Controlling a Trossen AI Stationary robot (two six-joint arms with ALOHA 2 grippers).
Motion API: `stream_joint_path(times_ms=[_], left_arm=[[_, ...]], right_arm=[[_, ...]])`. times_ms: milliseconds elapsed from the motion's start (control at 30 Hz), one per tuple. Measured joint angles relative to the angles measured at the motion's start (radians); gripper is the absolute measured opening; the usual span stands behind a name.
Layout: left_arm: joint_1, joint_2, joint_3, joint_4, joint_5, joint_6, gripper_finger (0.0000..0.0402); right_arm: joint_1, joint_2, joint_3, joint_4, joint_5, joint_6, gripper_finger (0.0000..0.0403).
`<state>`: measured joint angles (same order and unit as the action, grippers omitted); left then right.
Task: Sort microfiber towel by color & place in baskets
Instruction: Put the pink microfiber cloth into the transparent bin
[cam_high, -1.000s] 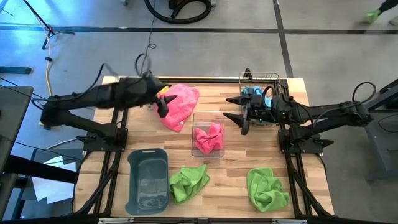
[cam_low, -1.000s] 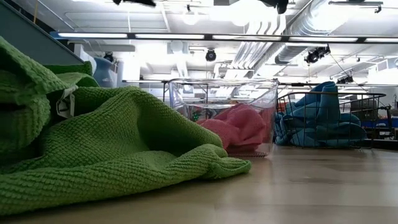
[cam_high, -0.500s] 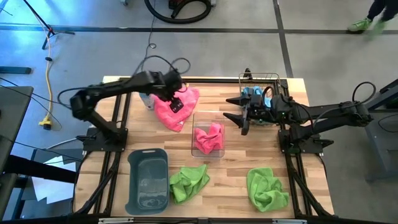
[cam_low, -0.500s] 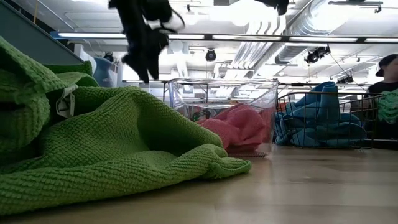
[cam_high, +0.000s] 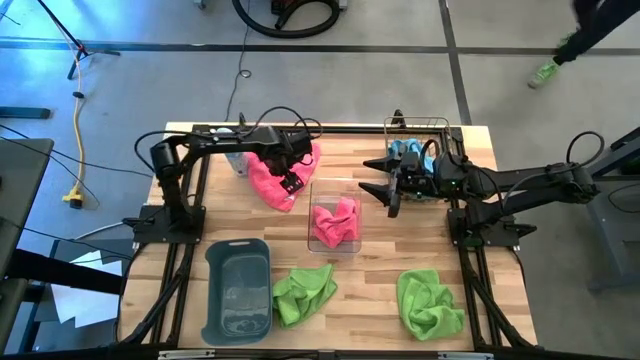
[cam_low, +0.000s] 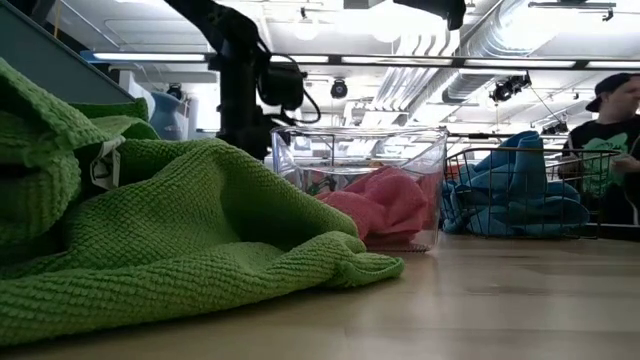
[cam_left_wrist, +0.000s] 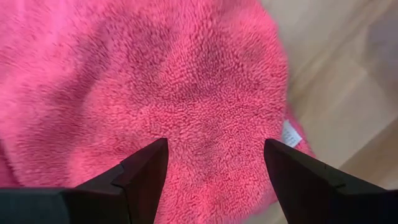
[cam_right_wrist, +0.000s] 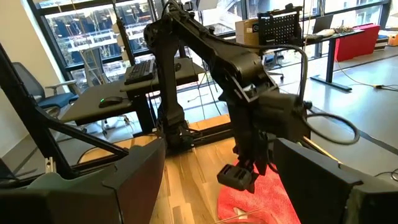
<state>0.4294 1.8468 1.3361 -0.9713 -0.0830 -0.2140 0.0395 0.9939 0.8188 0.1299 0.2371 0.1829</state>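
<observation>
Jaws wide, left gripper (cam_left_wrist: 214, 165) over pink towel (cam_high: 275, 172), apparently lying diagonally.

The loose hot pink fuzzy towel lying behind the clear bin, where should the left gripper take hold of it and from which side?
Probably from straight above, on the raised middle of the hot pink fuzzy towel. It lies spread and crumpled on the wooden table, so its folds offer something to pinch. The left gripper is open right over that pile.

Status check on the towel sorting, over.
Left hand open, above loose pink towel. Right hand open, waiting by wire basket. Nothing blocking.
</observation>
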Motion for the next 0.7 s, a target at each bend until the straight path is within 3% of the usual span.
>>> stream_joint_path(times_ms=[433,700], left_arm=[[-0.081,0.018,-0.004,0.018,0.023,-0.016,0.0253],[-0.147,0.018,-0.107,0.105,-0.029,-0.062,0.0253]], right_arm=[[0.0,0.0,0.0,-0.004,0.0,0.0,0.0296],[0.0,0.0,0.0,-0.039,0.001,0.045,0.0296]])
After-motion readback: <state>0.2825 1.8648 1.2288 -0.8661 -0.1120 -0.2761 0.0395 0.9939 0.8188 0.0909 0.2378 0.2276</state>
